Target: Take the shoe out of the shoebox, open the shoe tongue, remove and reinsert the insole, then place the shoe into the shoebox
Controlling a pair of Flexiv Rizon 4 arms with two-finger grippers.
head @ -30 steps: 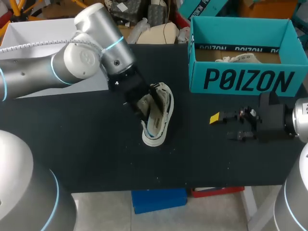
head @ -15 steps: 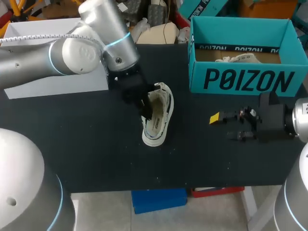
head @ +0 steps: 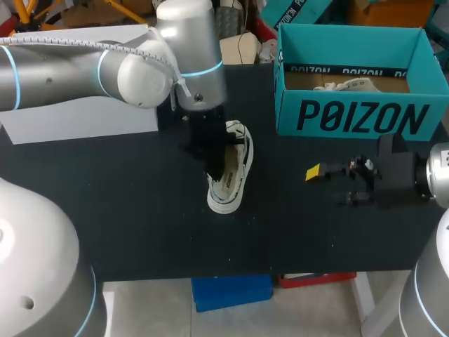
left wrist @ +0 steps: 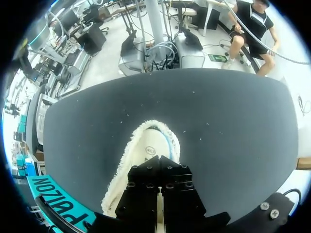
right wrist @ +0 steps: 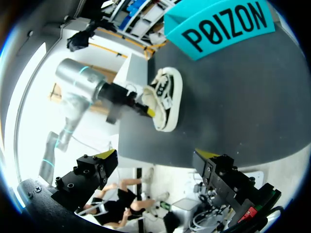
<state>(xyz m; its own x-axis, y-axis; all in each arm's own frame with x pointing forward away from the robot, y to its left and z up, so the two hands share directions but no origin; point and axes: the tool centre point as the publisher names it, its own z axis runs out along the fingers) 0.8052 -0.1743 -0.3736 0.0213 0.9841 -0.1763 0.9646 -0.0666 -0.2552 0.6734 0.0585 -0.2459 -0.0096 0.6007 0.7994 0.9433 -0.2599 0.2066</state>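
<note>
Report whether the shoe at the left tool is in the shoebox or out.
Out: the shoe lies on the black table, apart from the teal shoebox.

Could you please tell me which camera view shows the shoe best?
The right wrist view: the shoe shows nearly whole, sole rim and upper, with the left gripper at its opening. In the head view the left arm covers part of it. In the left wrist view only one rounded end shows ahead of the gripper.
</note>
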